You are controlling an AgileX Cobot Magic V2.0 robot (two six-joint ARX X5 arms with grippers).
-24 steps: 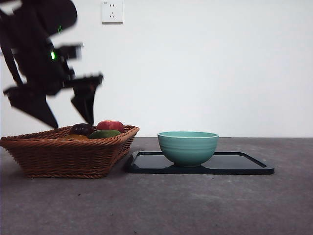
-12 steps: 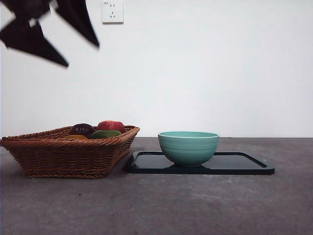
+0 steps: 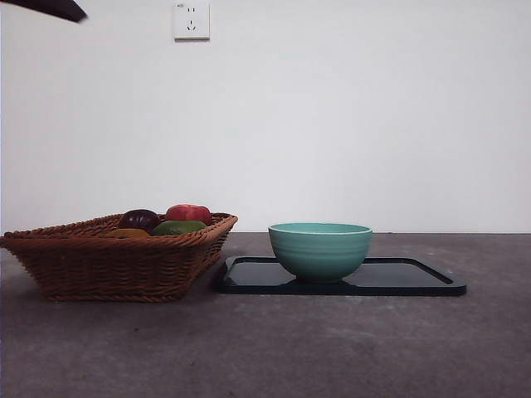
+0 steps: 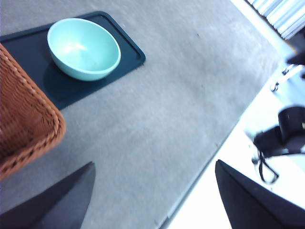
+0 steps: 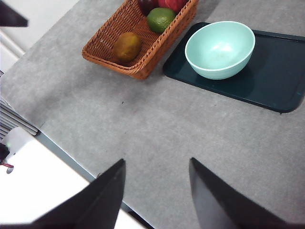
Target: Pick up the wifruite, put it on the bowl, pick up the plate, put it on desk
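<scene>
Left end effector spread wide and empty above desk, right end effector parted, empty.

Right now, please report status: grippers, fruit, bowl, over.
Both grippers, left and right, open, empty, high over the desk. Orange fruit in basket. Bowl empty on tray. Nothing in the way.

A brown wicker basket holds a dark purple fruit, a red fruit and a green one — on the white wall above, a socket.
</scene>
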